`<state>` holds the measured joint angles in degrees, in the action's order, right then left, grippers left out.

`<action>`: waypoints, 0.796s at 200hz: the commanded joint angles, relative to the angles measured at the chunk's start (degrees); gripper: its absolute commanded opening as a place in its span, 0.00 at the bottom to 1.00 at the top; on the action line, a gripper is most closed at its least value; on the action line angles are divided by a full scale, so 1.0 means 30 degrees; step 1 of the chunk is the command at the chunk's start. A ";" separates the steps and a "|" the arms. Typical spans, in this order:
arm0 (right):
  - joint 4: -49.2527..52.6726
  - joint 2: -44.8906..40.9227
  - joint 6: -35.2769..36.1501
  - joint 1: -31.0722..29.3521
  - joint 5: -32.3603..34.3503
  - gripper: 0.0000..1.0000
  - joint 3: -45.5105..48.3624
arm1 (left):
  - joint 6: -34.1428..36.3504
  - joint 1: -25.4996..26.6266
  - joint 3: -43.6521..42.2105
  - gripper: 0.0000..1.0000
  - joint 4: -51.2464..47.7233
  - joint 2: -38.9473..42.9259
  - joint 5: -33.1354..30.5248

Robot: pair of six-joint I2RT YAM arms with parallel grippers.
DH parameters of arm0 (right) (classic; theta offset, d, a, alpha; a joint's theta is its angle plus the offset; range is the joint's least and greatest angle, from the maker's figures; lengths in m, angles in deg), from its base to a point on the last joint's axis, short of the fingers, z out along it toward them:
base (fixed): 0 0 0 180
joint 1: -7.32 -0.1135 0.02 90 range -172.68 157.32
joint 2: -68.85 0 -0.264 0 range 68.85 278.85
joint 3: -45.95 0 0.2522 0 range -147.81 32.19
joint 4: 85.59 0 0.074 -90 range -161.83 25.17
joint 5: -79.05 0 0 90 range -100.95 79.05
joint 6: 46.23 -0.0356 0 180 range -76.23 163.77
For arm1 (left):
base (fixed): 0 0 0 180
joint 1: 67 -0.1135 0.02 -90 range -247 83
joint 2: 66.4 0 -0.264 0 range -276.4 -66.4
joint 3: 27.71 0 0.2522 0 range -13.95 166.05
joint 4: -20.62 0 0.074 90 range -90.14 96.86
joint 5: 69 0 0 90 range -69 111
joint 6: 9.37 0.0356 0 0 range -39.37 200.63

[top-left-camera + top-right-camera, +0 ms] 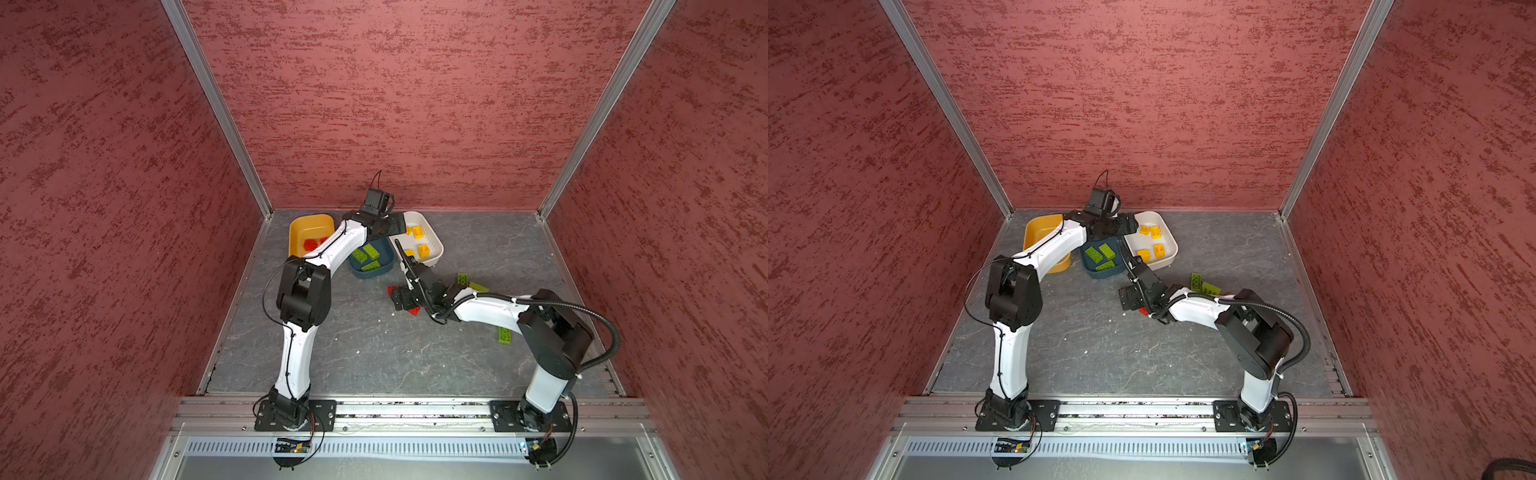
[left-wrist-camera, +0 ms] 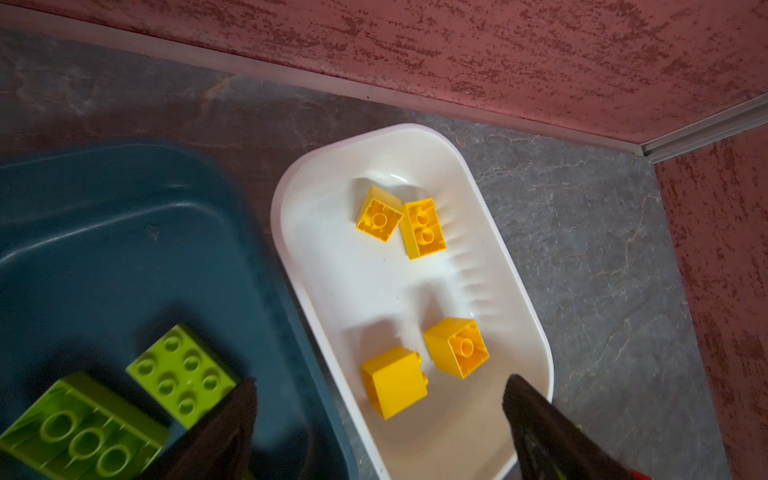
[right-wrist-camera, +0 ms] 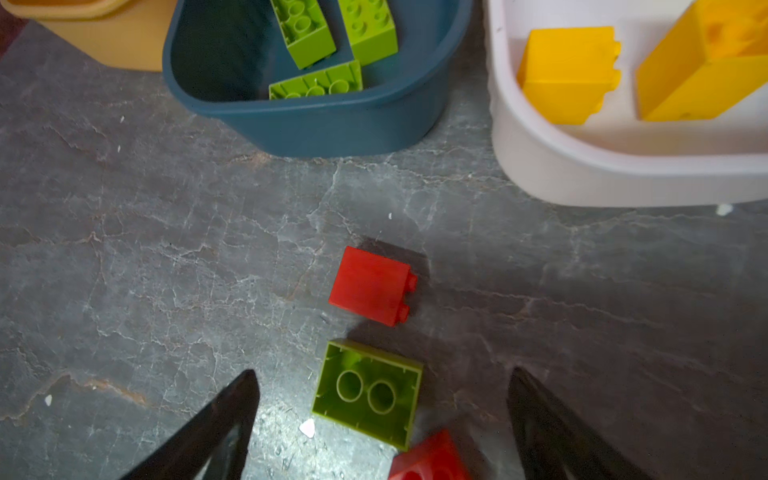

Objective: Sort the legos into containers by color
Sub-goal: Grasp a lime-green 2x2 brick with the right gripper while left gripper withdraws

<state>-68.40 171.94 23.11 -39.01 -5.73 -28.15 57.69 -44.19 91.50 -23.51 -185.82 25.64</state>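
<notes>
The left hand [image 2: 381, 380] gaped empty above the white tub [image 2: 353, 291], which held four yellow legos [image 2: 424, 228]. The right hand [image 3: 382, 370] stood wide, seemingly just above a green lego [image 3: 370, 392] on the tabletop [image 3: 166, 270].

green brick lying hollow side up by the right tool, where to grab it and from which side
Straight down from above: close the right tool on the green brick at the two outer walls facing its fingers. It lies hollow side up, walls upright; a red brick crowds one corner.
</notes>
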 commanded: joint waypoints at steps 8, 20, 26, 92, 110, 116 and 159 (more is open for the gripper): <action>0.1709 0.1057 0.0067 -0.0359 0.0531 0.90 -0.1318 | -0.0325 -0.0853 -0.2104 0.99 0.1128 0.2853 -0.0414; 0.2147 0.1309 0.0004 -0.0513 0.0915 0.89 -0.1432 | -0.0519 -0.1247 -0.3293 0.99 0.1354 0.3798 -0.0614; 0.2271 0.1408 0.0080 -0.0560 0.0927 0.89 -0.1421 | -0.0632 -0.1448 -0.3897 1.00 0.1513 0.4215 -0.0676; 0.3216 0.2147 0.0641 -0.0788 0.1008 0.83 -0.2185 | -0.1923 -0.2793 -0.8971 0.99 0.2770 0.7696 -0.1936; 0.3273 0.2463 0.0678 -0.0817 0.0903 0.77 -0.2480 | -0.2023 -0.3023 -0.9403 1.00 0.2714 0.7979 -0.2132; 0.3220 0.2533 0.0678 -0.0832 0.0933 0.74 -0.2504 | -0.2033 -0.3101 -0.9438 0.99 0.2645 0.8024 -0.2179; 0.3138 0.3303 0.0619 -0.0950 0.0730 0.65 -0.3125 | -0.2055 -0.3208 -0.9872 0.99 0.2605 0.8366 -0.2341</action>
<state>-59.47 180.20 24.77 -41.19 -3.79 -34.95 51.95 -53.50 62.47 -17.04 -162.74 19.52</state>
